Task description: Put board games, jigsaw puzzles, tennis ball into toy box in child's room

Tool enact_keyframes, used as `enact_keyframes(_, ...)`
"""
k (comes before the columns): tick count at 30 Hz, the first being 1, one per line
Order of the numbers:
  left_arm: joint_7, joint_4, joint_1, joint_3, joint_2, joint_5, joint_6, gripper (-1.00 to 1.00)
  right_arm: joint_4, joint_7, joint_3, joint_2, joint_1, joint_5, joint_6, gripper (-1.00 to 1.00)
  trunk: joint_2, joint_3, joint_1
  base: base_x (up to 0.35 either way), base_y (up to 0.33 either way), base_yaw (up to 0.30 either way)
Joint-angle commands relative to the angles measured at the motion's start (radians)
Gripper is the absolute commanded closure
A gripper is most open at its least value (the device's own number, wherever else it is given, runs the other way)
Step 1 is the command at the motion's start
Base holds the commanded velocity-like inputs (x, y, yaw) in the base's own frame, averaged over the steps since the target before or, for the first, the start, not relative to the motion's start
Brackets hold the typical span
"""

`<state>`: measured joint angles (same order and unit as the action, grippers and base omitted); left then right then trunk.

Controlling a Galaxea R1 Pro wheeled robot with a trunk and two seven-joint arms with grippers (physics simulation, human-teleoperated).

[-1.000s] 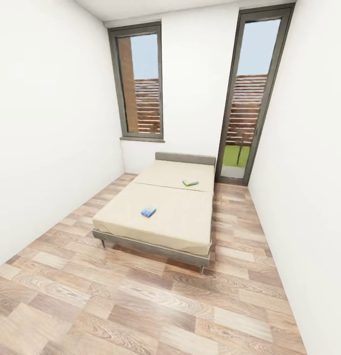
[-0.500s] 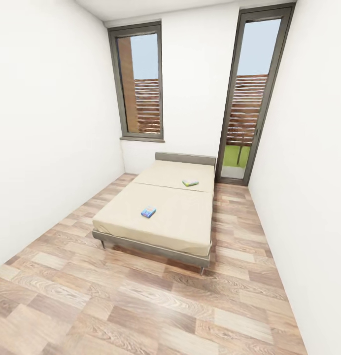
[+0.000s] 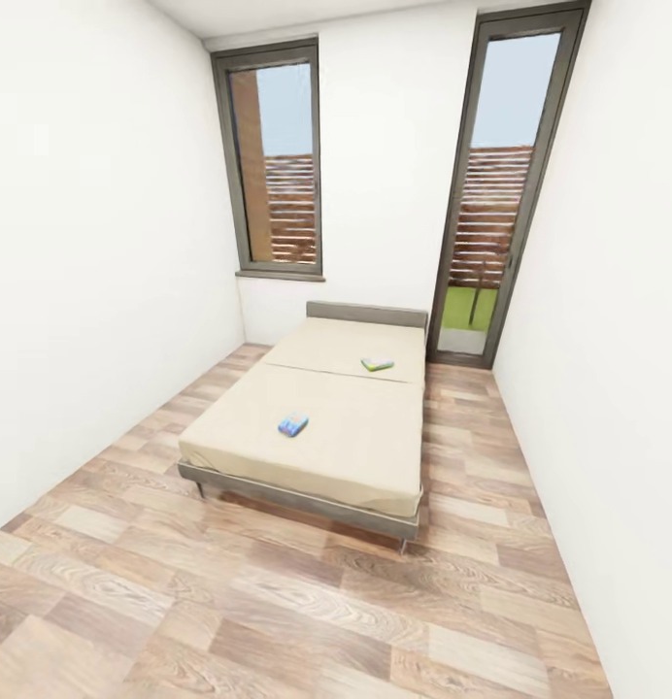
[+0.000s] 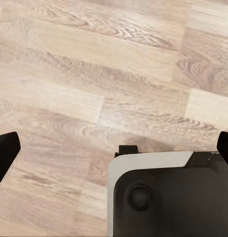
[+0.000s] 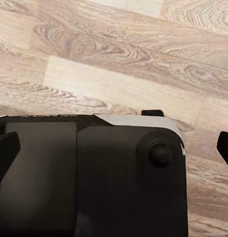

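Note:
The bed [image 3: 346,447], with a beige mattress and grey frame, stands ahead against the far wall in the head view. Two board games lie flat on it: a small blue box [image 3: 293,425] near the middle and a green-and-white box [image 3: 378,365] farther back toward the headboard. The table, toy box, jigsaw puzzles and tennis ball are out of view. My left gripper [image 4: 115,153] hangs open over the wood floor with its fingertips [image 4: 5,158] far apart. My right gripper [image 5: 115,150] is open too, above the floor and the dark robot base [image 5: 94,182], holding nothing.
A tall window [image 3: 278,165] and a glass door [image 3: 491,194] are set in the far wall. White walls close in on both sides. Wood-plank floor [image 3: 278,602] stretches from me to the bed's foot, with narrow strips along each side of the bed.
The whole head view has shifted slightly, with the bed a little larger and lower in the picture; the camera moved. The two boxes on the bed stay where they were.

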<state>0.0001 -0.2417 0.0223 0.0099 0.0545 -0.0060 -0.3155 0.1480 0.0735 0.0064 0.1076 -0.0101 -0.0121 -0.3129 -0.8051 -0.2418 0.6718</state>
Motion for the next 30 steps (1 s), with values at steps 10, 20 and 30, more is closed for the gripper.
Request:
enact_keyframes(10,0.000,0.001,0.001,0.001,0.001,-0.001,-0.004,-1.00,-0.001,0.003,-0.014,0.002,-0.001,0.000,0.006,-1.00,-0.001,-0.001,0.001,0.077,0.170,-0.016)
enact_keyframes(20,0.000,0.001,0.001,0.001,0.001,-0.001,-0.004,-1.00,-0.001,0.002,-0.017,0.003,-0.001,0.000,0.004,-1.00,-0.001,-0.001,0.001,0.054,0.265,-0.184)
enact_keyframes(30,0.000,0.001,0.001,0.001,0.000,-0.002,-0.004,-1.00,-0.001,0.002,-0.017,0.003,-0.001,0.000,0.000,-1.00,-0.001,-0.001,0.001,0.211,0.234,-0.050)
